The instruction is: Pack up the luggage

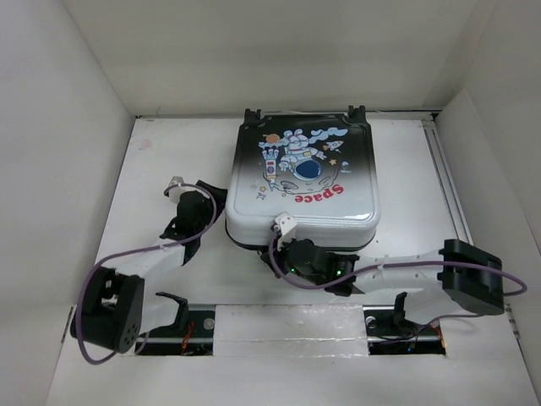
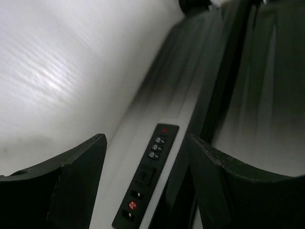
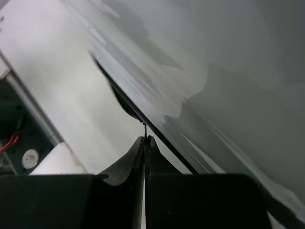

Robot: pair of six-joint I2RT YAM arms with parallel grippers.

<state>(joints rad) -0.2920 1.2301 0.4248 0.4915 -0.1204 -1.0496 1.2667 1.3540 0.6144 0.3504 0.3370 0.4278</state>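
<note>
the luggage [image 1: 300, 182] lies flat and closed on the white table [image 1: 161, 169], printed shell up, set toward the far middle. its two wheels [image 1: 251, 112] at the far edge sit just short of the back wall [image 1: 279, 59]. its rounded near edge stops a little short of the arm bases.

the left gripper [image 1: 207, 201] is at the luggage's left side, its jaws apart. in the left wrist view the left gripper [image 2: 148, 139] frames the side wall, with one finger [image 2: 78, 171] over bare table and the other finger [image 2: 224, 186] over the shell. between them runs the black lock panel [image 2: 147, 176] with its small dials. the dark seam [image 2: 224, 86] runs alongside to the right. whether either finger touches the shell cannot be told.

the right gripper [image 1: 283, 241] is at the near edge of the luggage, toward its left corner, jaws pressed together. in the right wrist view the right gripper [image 3: 145, 140] points at the lower rim of the shell, where a thin dark sliver [image 3: 144, 128] stands at the tips. whether it is pinched cannot be told.

a strip of bare table lies between the luggage's left side and the left wall [image 1: 68, 135], with the left arm in it. a narrower strip lies on the right, out to the rail [image 1: 448, 186].
</note>
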